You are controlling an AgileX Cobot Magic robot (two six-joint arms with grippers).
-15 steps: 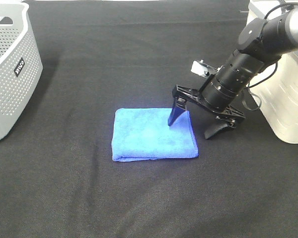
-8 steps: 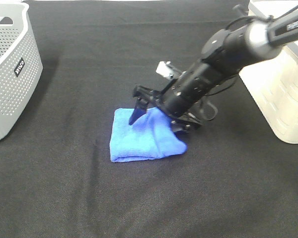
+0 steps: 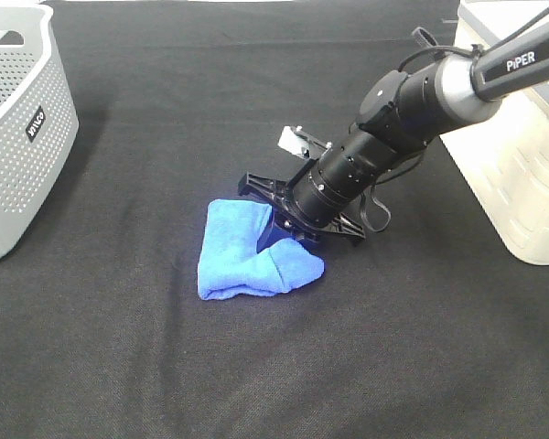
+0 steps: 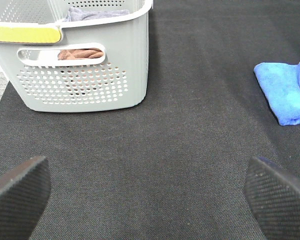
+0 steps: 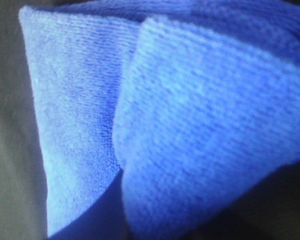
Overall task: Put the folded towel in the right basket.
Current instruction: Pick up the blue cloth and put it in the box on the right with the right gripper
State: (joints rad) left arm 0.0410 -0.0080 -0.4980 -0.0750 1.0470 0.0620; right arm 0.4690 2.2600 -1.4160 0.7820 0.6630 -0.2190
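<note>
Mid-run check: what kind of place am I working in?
Probably a lab test bench staged for laundry sorting: a black cloth-covered table, a grey perforated basket and a white basket at either side, one blue towel.

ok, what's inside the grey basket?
In the left wrist view, the grey basket holds a greyish cloth near its rim and a brown cloth showing through the handle slot. Its perforated wall hides anything lower down.
</note>
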